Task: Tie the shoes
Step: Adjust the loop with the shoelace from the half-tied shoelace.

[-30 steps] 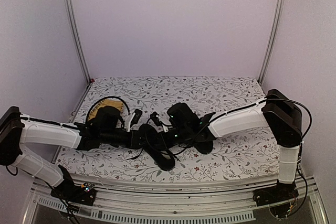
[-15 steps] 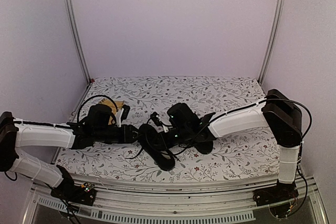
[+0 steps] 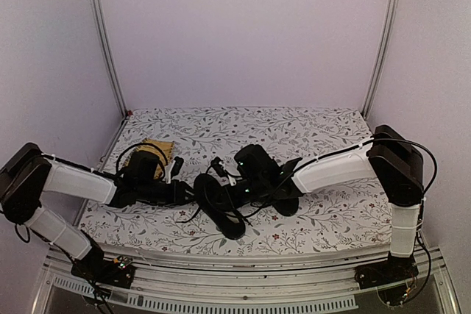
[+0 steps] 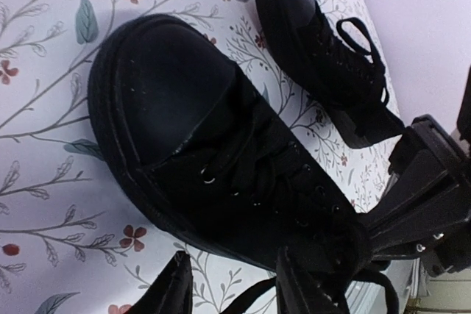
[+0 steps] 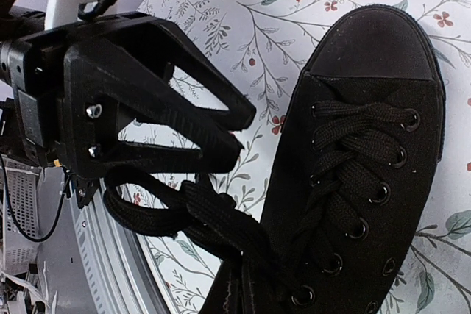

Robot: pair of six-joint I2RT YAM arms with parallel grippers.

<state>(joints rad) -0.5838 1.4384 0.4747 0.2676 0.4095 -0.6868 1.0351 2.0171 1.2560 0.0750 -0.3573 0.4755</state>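
Lower middle of the top view, the near shoe (image 3: 223,217) is lying by the front edge, with the other shoe (image 4: 324,64) beside it. Left gripper (image 4: 235,295) is sitting lower than a second ago, jaws slightly apart around the laces (image 5: 184,211). Right gripper (image 4: 360,237) is pinching them tight. Farther back on the left, the yellow mat (image 3: 156,148) is showing more now.

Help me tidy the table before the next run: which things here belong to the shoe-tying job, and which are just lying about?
Belongs to the job:
- black canvas shoe between the grippers
- second black canvas shoe beside it
- their black laces

Just lying about:
- yellow woven mat, behind the left arm
- floral tablecloth, only the work surface
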